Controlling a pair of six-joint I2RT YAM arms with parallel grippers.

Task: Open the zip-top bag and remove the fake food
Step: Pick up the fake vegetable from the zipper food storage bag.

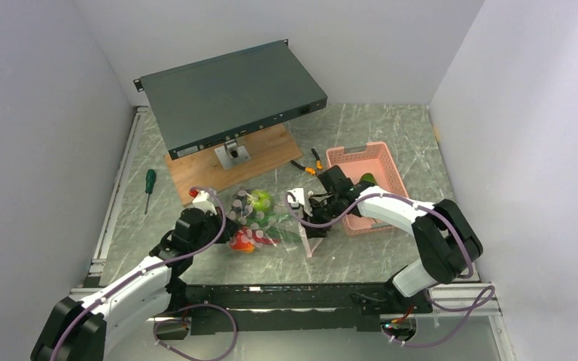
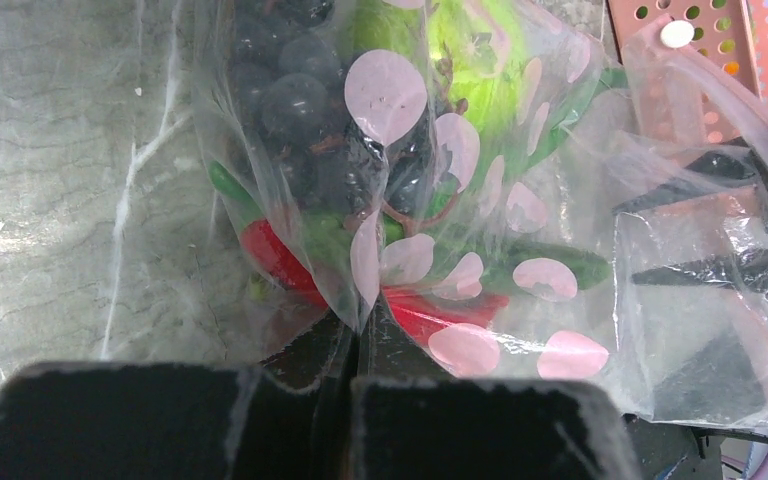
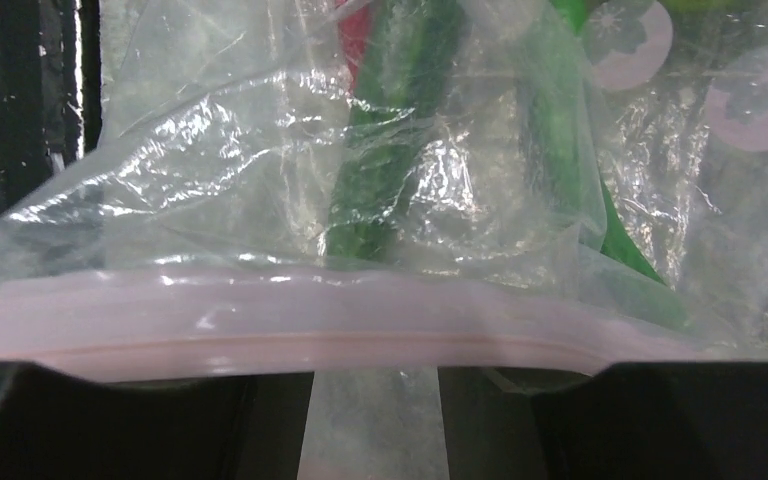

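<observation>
Bench view: the zip-top bag point(image 2: 460, 150) lies on the table point(image 2: 60, 150), fake food point(image 2: 300, 110) inside, the left gripper point(image 2: 350, 345) pinching its film tight as an anchor, the right gripper point(image 3: 375, 400), fingers part-spread, reaching under the pink zip strip point(image 3: 360, 320) into the open mouth, presumably to take out food

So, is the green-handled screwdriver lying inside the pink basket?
No, the screwdriver lies on the table at the far left, well away from the pink basket at the right.

Clear pink-dotted zip-top bag point(image 1: 269, 224) slumped on the table point(image 1: 391, 128), apparently unzipped, glossy fake food point(image 1: 259, 201) inside
</observation>
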